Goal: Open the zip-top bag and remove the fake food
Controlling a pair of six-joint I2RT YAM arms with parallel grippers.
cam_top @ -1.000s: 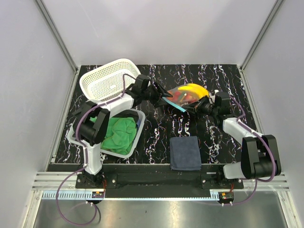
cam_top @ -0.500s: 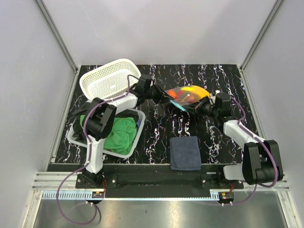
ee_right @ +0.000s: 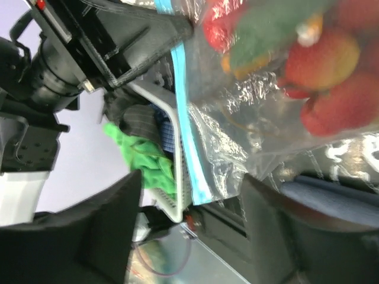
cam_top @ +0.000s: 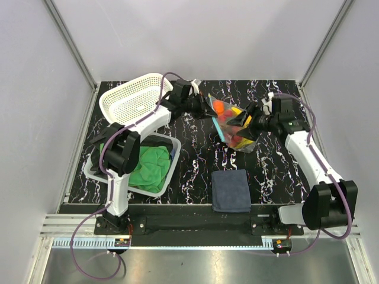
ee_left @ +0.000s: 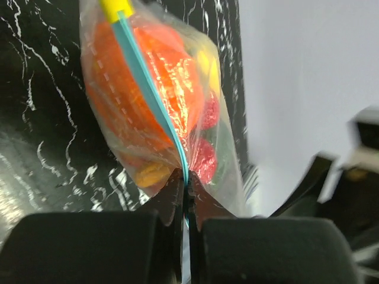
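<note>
Zip-top bag (cam_top: 235, 129) hung between the two grippers over the back middle of a black table (cam_top: 195, 160) veined with white like marble, inside a booth of pale grey walls (cam_top: 207, 41) with aluminium posts in the corners. On the left of the table sat a white mesh basket (cam_top: 131, 102), and nearer the arm bases a clear tub (cam_top: 172, 168) holding a green cloth (cam_top: 148, 165). A dark blue folded cloth (cam_top: 231, 189) lay flat at the near middle, below the bag and apart from it. The fake food (cam_top: 227, 113) was all inside the bag, showing as orange, red and yellow lumps through the plastic. The left gripper (cam_top: 203, 106) came at the bag from the left, and in its wrist view its jaws were pressed tight together on the teal zip strip (ee_left: 155, 103), with the bulging pouch beyond the fingertips. The right gripper (cam_top: 251, 119) met the bag from the right. In its blurred wrist view the jaws stood apart, with the zip strip and crumpled plastic running between them, and I could not tell whether either finger touched the plastic. The bag's lower corner pointed down toward the table.
</note>
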